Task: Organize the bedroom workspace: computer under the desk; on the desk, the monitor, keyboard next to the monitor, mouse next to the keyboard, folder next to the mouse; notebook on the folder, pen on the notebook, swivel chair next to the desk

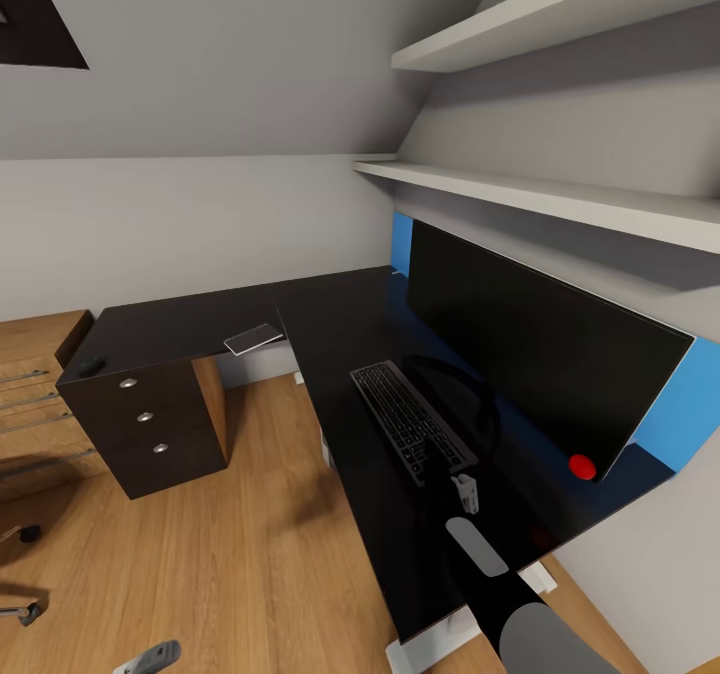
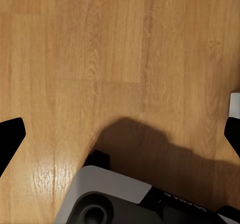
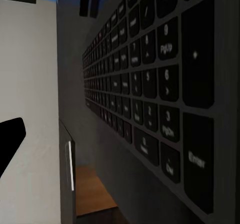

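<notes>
The desk (image 1: 330,344) is an L-shaped slab of glossy black with a black drawer unit (image 1: 145,419) under its left wing, three round silver knobs down the front. On the right wing the monitor (image 1: 530,344) stands against the wall, a wide flat black screen with a red dot at its lower corner and a round black foot. A bright blue panel (image 1: 690,394) shows behind it. Just in front of the foot lies the keyboard (image 1: 412,420), slim and long, with dark grey keys; in the right wrist view (image 3: 150,84) its near keys read "Enter", "PgDn", "PgUp" and the digits 3, 6 and 9.

The right gripper (image 1: 462,489) hangs at the near end of the keyboard; one white finger shows, and I cannot tell whether its fingers are spread or closed on the edge. The left gripper (image 2: 120,134) hangs over the floor (image 2: 100,59), warm wood planks with visible grain, its black fingertips (image 2: 10,136) spread wide with nothing between them.

A small grey notebook (image 1: 253,338) with white edges lies flat at the inner corner of the desk. The rounded black mouse (image 1: 91,365) sits at the far left edge, above the drawers. Two plain white shelves (image 1: 560,199) run along the right wall.
</notes>
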Motion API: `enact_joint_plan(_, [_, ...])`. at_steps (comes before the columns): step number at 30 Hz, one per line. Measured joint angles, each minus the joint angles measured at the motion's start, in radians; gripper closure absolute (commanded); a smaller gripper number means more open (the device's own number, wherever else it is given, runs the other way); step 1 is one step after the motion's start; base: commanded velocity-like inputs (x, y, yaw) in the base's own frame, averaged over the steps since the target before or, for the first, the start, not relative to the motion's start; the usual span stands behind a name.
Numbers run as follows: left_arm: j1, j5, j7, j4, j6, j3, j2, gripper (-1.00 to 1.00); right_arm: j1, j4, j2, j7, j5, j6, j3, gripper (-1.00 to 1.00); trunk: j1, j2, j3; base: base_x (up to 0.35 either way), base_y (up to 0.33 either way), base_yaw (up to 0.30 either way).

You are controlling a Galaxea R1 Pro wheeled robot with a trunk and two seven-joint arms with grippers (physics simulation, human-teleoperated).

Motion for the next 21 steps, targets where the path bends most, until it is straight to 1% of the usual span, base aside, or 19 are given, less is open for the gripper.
enact_joint_plan(5, [0.000, 0.001, 0.001, 0.001, 0.000, 0.000, 0.000, -1.00, 0.000, 0.000, -0.001, 0.001, 0.000, -0.001, 0.000, -1.00, 0.000, 0.000, 0.000, 0.000, -0.012, 0.000])
enact_joint_plan(12, [0.000, 0.002, 0.001, 0.003, -0.001, 0.001, 0.000, -1.00, 0.000, 0.000, -0.001, 0.001, 0.000, -0.003, 0.000, -1.00, 0.000, 0.000, 0.000, 0.000, -0.112, 0.000])
enact_joint_plan(21, [0.000, 0.002, 0.001, 0.003, 0.000, 0.002, 0.000, -1.00, 0.000, 0.001, -0.001, 0.000, 0.001, -0.004, 0.001, -1.00, 0.000, 0.000, 0.000, 0.000, -0.012, 0.000])
